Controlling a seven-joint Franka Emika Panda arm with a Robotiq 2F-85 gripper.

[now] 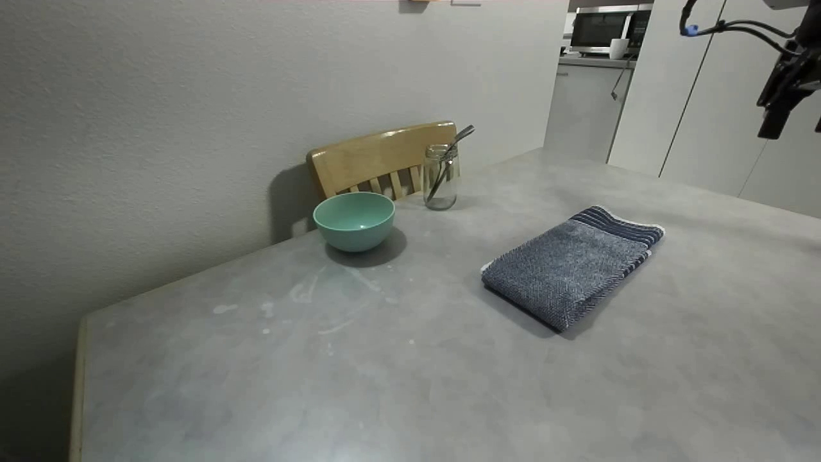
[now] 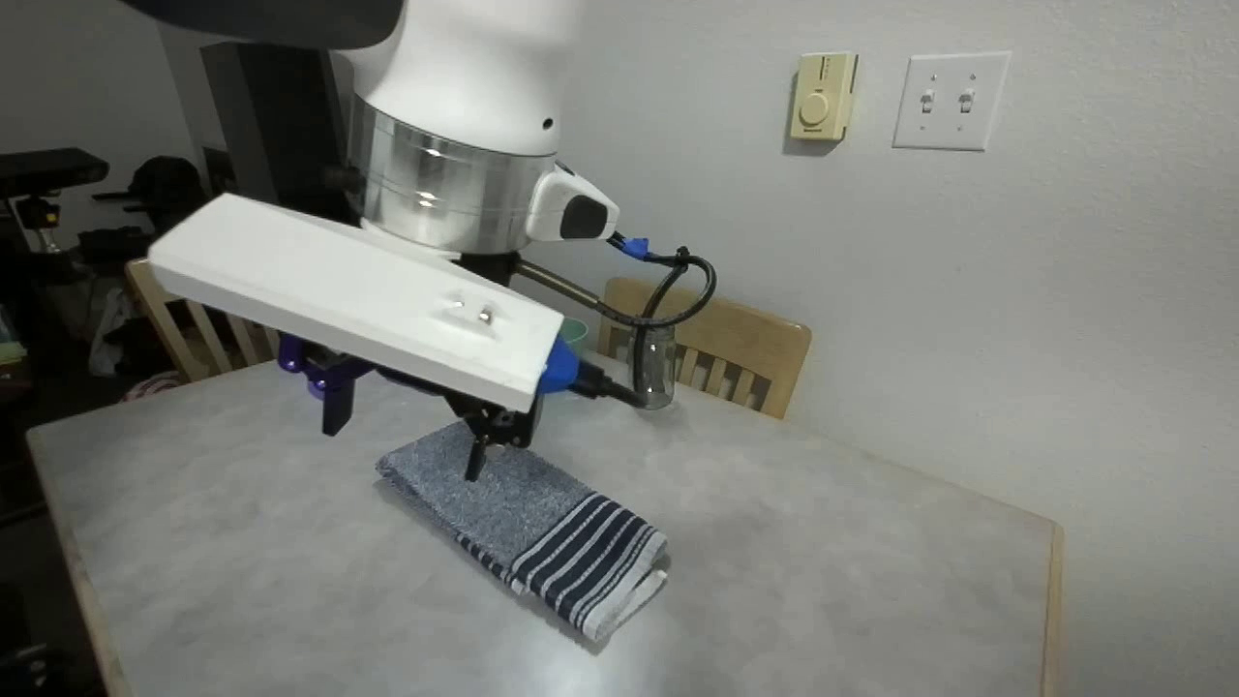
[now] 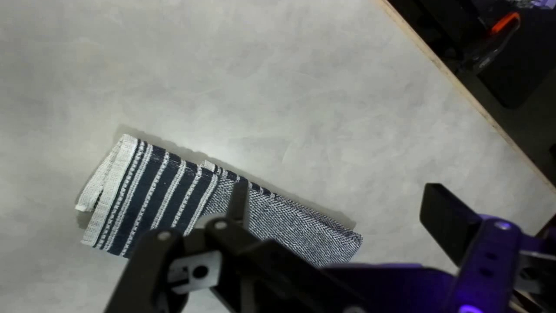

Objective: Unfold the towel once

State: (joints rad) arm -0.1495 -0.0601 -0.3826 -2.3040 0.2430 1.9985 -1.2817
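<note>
- The towel (image 1: 571,263) lies folded on the grey table (image 1: 321,385), its main face a blue-grey weave, with a band of dark blue and white stripes at 1 short end.
- At that striped end the wrist view shows 2 white hems, slightly out of line with each other.
- The gripper (image 3: 338,204) hangs above the table, apart from the towel, its 2 fingers spread wide.
- In the wrist view, 1 dark fingertip (image 3: 238,203) overlaps the towel; the other shows against the tabletop, to the side of it.
- In an exterior view the white arm (image 2: 474,77) comes down from the top, a long white casing (image 2: 348,300) above the gripper.
- A teal bowl (image 1: 356,221) stands upright at the wall side of the table, well apart from the towel.
- Near the bowl is an upright glass jar (image 1: 440,186), with cutlery (image 1: 463,133) leaning past its rim.
- A wooden chair (image 1: 385,151) stands behind the jar in both exterior views.
- A thermostat (image 2: 823,97) and a plate with 2 switches (image 2: 953,102) sit on the wall (image 2: 1113,242).
</note>
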